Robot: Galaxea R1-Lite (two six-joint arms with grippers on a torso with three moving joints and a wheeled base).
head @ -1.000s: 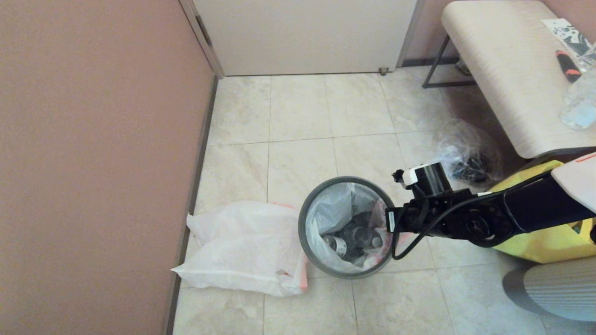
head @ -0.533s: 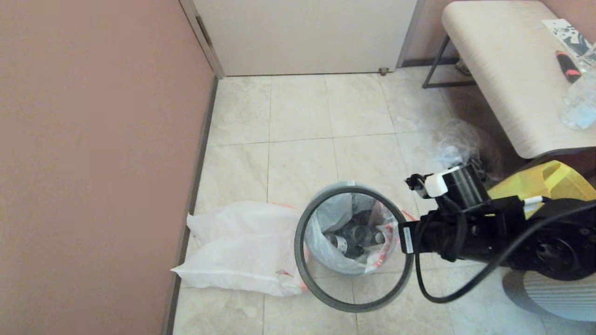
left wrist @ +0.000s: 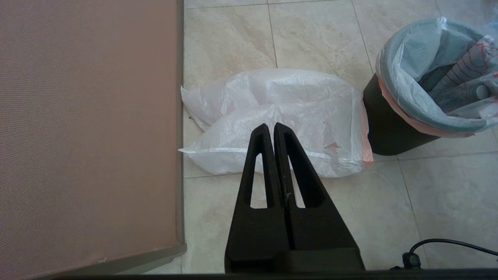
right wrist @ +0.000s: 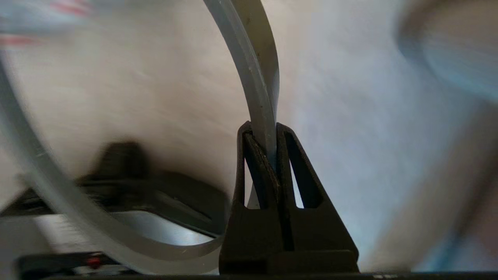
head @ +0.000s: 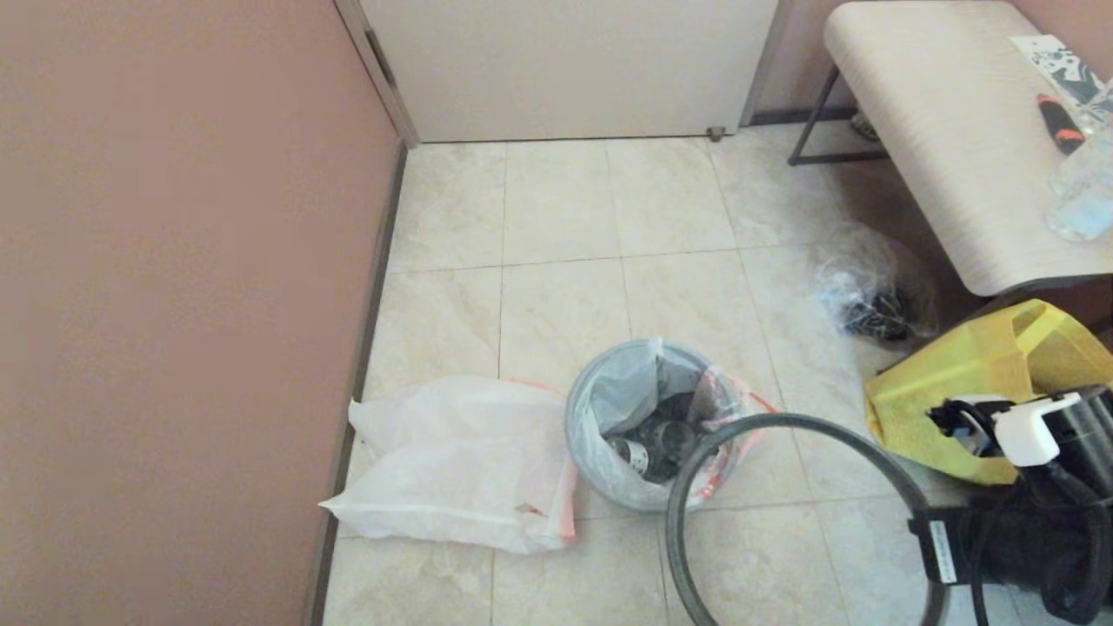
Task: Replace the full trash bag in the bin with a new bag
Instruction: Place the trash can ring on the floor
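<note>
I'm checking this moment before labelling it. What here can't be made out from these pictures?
- Grey hoop: its near part is cut off by the head view's bottom edge.
- Right gripper, shut on the hoop: the floor behind it is blurred in the right wrist view.
- Full trash bag: its lower part is hidden inside the bin.
- New bag: its red prints are too faint to read.
- Left gripper: absent from the head view.

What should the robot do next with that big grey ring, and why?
Probably set the grey ring down on the bare floor. The right gripper is clamped on it, away from the bin, so the full trash bag is uncovered but only the left hand is free.
</note>
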